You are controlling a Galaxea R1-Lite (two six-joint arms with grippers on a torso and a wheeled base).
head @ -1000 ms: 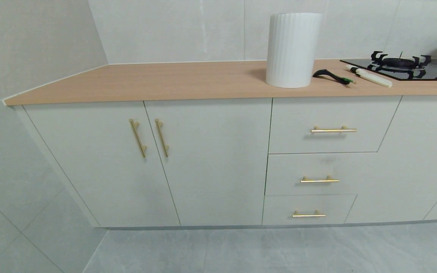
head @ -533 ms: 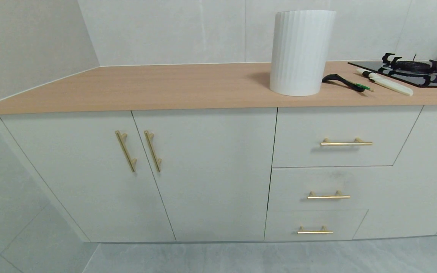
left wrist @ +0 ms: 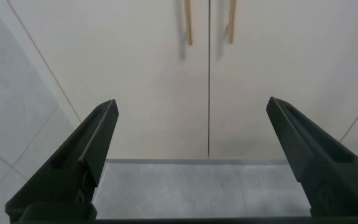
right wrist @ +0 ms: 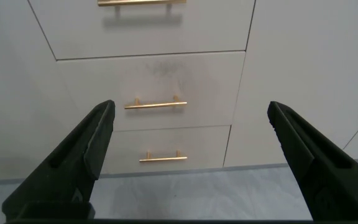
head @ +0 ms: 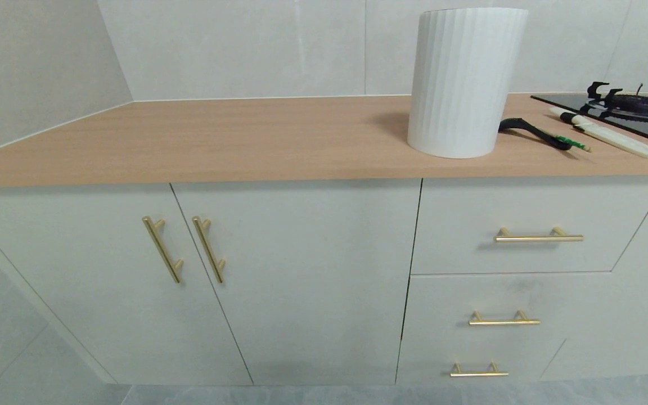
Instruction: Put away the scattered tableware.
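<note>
On the head view, the bench (head: 217,140) carries a white ribbed canister (head: 464,84), upright toward its right end. Just beside the canister, on the side nearer the hob (head: 639,107), lies a black utensil (head: 532,132) with a green tip. A white utensil (head: 605,134) lies near it, at the hob's edge. Both lie flat on the bench and nothing holds them. Below are two cabinet doors (head: 301,270) and a stack of drawers (head: 526,225).

On the left wrist view, our left pincer (left wrist: 191,106) is released and empty, its jaws spread wide. It hangs low before the cabinet doors, with the floor (left wrist: 197,186) beneath it.

On the right wrist view, our right pincer (right wrist: 190,106) is likewise released and holds nothing. It faces the lower drawers at the height of the middle drawer handle (right wrist: 155,104).

We judge that we are in the approach, with no picking begun. The next move calls for lifting an arm above the bench. The right arm seems the better choice, since the utensils lie on that side. We would set the pincer over the black utensil's handle and close across it. The canister looks like the likely place to drop it.
</note>
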